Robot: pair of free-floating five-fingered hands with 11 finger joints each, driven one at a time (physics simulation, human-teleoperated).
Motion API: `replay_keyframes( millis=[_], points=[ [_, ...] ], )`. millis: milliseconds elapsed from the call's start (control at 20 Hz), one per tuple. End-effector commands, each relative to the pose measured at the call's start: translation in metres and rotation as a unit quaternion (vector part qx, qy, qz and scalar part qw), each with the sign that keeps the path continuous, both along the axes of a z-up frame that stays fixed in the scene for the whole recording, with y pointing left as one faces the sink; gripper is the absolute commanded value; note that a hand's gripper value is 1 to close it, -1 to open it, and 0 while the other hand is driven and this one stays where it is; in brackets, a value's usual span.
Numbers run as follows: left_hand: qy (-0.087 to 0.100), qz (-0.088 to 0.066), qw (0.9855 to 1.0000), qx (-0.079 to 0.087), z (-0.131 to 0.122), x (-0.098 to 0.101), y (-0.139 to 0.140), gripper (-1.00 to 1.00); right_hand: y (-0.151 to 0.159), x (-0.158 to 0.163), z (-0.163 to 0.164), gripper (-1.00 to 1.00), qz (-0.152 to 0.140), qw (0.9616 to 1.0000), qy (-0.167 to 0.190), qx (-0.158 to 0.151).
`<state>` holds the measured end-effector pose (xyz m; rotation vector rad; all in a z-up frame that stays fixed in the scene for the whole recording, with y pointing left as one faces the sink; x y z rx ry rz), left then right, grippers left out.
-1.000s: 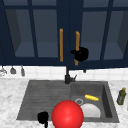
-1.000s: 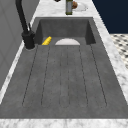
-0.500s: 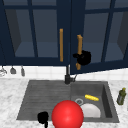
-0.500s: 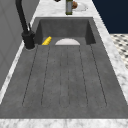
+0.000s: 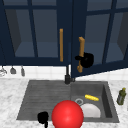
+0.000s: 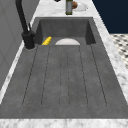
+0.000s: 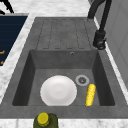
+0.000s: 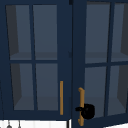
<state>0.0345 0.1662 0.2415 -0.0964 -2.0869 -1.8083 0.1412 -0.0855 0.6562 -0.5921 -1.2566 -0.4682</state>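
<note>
The right hand (image 5: 87, 60) has its fingers curled round the wooden handle (image 5: 81, 53) of the right cabinet door (image 5: 100, 37), which stands slightly ajar above the sink (image 5: 30, 100). The left hand (image 5: 43, 117) hangs at the sink's front edge beside a red ball (image 5: 67, 115); I cannot tell how its fingers stand. In the sink's basin lie a white plate (image 7: 58, 90) and a corn cob (image 7: 90, 94).

No lettering, labels, brands or numbers can be read anywhere here, not even on the bottle (image 5: 121, 96) by the sink.
</note>
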Motion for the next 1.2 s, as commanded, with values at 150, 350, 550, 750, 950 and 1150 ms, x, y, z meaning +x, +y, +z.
replay_keyframes(
  millis=[150, 350, 550, 750, 950, 1150],
  points=[
    [0.0, 0.0, 1.0, 0.0, 0.0, 0.0, 0.0, 0.0, -0.036, -0.011, 0.007, 1.0, 0.014, 0.9997, -0.02, 0.011],
    [0.0, 0.0, 1.0, 0.0, 0.0, 0.0, 0.0, 0.0, -0.041, -0.023, 0.004, 1.0, 0.028, 0.9993, -0.017, 0.021],
    [0.0, 0.0, 1.0, 0.0, 0.0, 0.0, 0.0, 0.0, -0.038, -0.054, 0.003, 1.0, 0.026, 0.9993, 0.001, 0.029],
    [0.0, 0.0, 1.0, 0.0, 0.0, 0.0, 0.0, 0.0, -0.034, -0.086, -0.006, 1.0, 0.016, 0.9998, 0.001, -0.009],
    [0.0, 0.0, 1.0, 0.0, 0.0, 0.0, 0.0, 0.0, -0.049, -0.116, -0.004, 1.0, -0.003, 0.9976, -0.01, -0.069],
    [0.0, 0.0, 1.0, 0.0, 0.0, 0.0, 0.0, 0.0, -0.083, -0.13, 0.0, 1.0, -0.004, 0.9962, -0.014, -0.086]
  ],
)
